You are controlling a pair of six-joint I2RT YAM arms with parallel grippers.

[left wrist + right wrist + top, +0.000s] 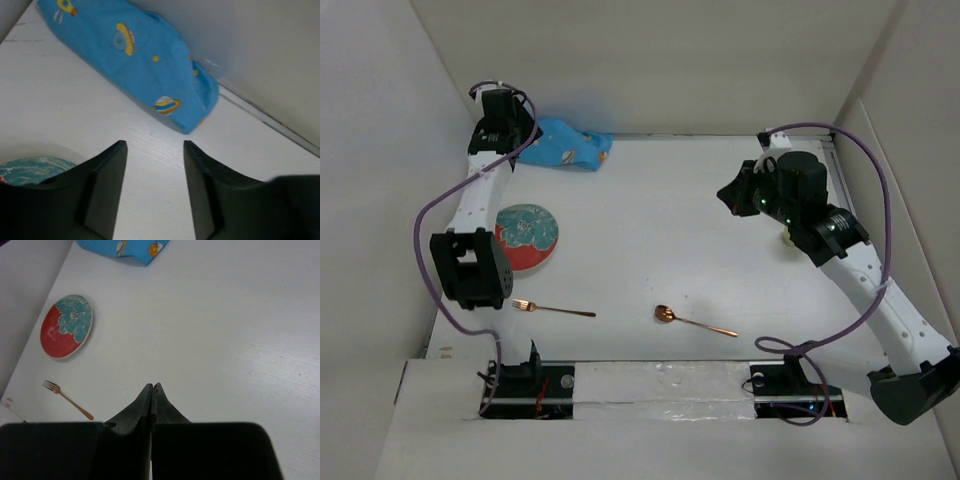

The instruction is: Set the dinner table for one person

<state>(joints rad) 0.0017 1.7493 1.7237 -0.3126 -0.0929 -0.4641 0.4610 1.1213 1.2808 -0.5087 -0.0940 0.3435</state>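
The white dinner table [670, 230] carries a crumpled blue space-patterned placemat [570, 148] at the back left. A red and teal plate [527, 237] lies at the left. A copper fork [552, 309] and a copper spoon [692, 320] lie near the front edge. My left gripper [154, 145] is open and empty well above the table. The placemat [135, 55] is a short way ahead of it and the plate [30, 169] is beside it. In the top view it [512, 130] is at the back left. My right gripper [152, 386] is shut and empty, raised over the table's right half [732, 195].
White walls border the table on the left, back and right. A small pale object [787, 238] is mostly hidden under my right arm. The right wrist view shows the plate [66, 326], the fork [67, 400] and the placemat's edge [125, 249].
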